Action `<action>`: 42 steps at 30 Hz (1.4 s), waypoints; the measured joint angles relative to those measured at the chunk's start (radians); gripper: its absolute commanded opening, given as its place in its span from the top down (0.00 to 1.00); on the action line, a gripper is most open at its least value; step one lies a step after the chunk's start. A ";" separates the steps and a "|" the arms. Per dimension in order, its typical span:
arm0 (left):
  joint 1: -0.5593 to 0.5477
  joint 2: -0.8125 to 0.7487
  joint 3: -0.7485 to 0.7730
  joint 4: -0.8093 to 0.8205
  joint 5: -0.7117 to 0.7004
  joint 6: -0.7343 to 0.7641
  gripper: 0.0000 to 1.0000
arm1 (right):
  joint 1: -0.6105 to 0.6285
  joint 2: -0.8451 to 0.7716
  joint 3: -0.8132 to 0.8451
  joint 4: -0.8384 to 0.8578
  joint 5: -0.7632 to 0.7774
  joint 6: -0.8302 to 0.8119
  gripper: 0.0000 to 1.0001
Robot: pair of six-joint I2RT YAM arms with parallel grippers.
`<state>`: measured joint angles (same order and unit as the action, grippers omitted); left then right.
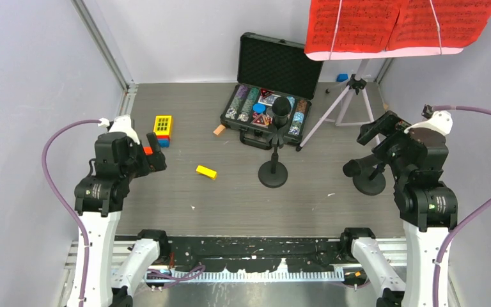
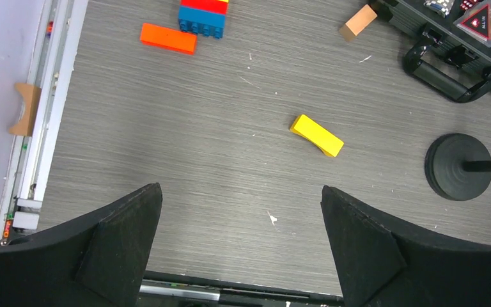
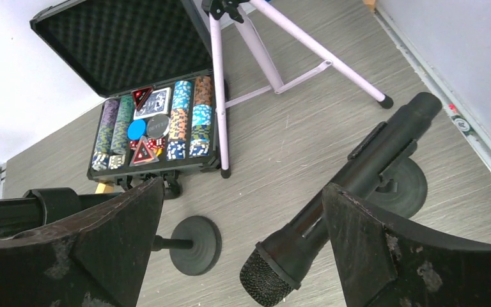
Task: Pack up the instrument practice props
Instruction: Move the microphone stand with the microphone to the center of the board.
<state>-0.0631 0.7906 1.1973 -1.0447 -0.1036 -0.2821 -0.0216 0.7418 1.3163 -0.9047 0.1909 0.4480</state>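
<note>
Red sheet-music pages (image 1: 396, 24) cover the music rack at the back right, on silver tripod legs (image 1: 341, 110) (image 3: 217, 96). One black microphone (image 1: 280, 107) stands upright on its round-based pole (image 1: 273, 174) in front of the case. A second microphone (image 3: 351, 185) tilts in its clip over its round base (image 3: 404, 189), head (image 1: 353, 167) pointing down-left. My right gripper (image 3: 243, 192) (image 1: 378, 135) hovers open above it, the microphone body beside the right finger and not clamped. My left gripper (image 2: 241, 192) (image 1: 155, 153) is open over bare table at the left.
An open black case of poker chips (image 1: 265, 112) (image 3: 153, 128) sits at the back middle. A yellow block (image 2: 317, 135) (image 1: 206, 171), an orange block (image 2: 168, 38), stacked blue and yellow blocks (image 1: 162, 130) and a wooden piece (image 2: 357, 22) lie on the left half. Grey walls close both sides.
</note>
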 measured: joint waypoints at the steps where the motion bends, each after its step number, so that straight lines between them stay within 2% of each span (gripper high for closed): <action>1: 0.000 -0.003 0.000 -0.001 0.000 -0.002 0.02 | 0.000 0.003 0.000 0.000 -0.008 0.001 0.01; 18: 0.000 -0.053 0.009 0.039 0.040 -0.043 0.02 | 0.020 0.041 0.015 -0.002 -0.048 0.003 0.01; 30: 0.000 0.103 0.164 0.167 0.253 -0.088 0.02 | 0.019 0.045 0.087 -0.001 -0.071 0.023 0.01; 34: -0.005 0.128 0.131 0.259 0.340 -0.116 0.02 | 0.019 0.045 0.095 0.000 -0.139 0.024 0.01; 36: -0.031 0.117 0.063 0.309 0.361 -0.134 0.02 | 0.020 0.045 0.094 0.002 -0.184 0.025 0.01; 38: -0.105 0.095 -0.026 0.362 0.348 -0.155 0.02 | 0.020 0.045 0.093 0.008 -0.222 0.027 0.01; 41: -0.278 0.081 -0.136 0.433 0.282 -0.180 0.02 | 0.020 0.045 0.092 0.016 -0.266 0.032 0.01; 42: -0.374 0.081 -0.186 0.483 0.229 -0.187 0.02 | 0.020 0.046 0.092 0.016 -0.275 0.034 0.02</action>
<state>-0.4370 0.8719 1.0111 -0.5621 0.1253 -0.4686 -0.0017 0.7879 1.4078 -0.8890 -0.0841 0.4816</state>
